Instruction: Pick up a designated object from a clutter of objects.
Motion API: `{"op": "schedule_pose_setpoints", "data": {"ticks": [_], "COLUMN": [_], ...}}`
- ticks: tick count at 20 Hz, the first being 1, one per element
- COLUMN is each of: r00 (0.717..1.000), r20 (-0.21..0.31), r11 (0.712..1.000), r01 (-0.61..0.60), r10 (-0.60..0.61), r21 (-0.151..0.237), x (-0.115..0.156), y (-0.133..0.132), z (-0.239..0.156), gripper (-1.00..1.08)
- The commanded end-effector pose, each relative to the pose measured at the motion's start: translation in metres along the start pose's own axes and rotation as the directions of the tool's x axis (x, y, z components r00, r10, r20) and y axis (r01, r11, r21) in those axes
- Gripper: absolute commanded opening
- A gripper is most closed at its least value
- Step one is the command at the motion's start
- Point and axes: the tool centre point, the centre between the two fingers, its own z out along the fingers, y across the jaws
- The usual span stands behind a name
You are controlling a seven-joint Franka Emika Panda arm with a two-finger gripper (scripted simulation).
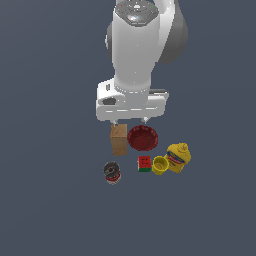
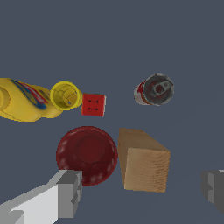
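The jaws (image 2: 140, 192) are held wide and empty above the wooden block (image 2: 143, 161), the red-and-white can (image 2: 154, 90) lying beyond, ungrasped.

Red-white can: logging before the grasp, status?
Tool open, empty, above block and bowl. Red-white can untouched, standing apart. Nothing blocking it.

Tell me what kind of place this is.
Likely a simulated tabletop test scene, not a real room: a featureless grey-blue surface, a white robot arm with its tool open, and small items such as a can and bowl.
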Motion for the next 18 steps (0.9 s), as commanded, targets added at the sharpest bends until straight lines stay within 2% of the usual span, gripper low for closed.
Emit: {"op": "schedule_pose_setpoints", "data": {"ticks": [1, 9, 18], "r00": [0.999, 0.98, 0.926], "r20": [-0.004, -0.021, -0.043], "r11": [0.999, 0.98, 0.927], "r01": [0.039, 0.2, 0.374], "r10": [-0.039, -0.2, -0.374], "r21": [0.001, 0.003, -0.002], "x": [0.009, 0.043, 0.074], "y": [0.006, 0.029, 0.058], "z": [0.009, 0.05, 0.102], "gripper": [1.0, 1.0, 1.0]}}
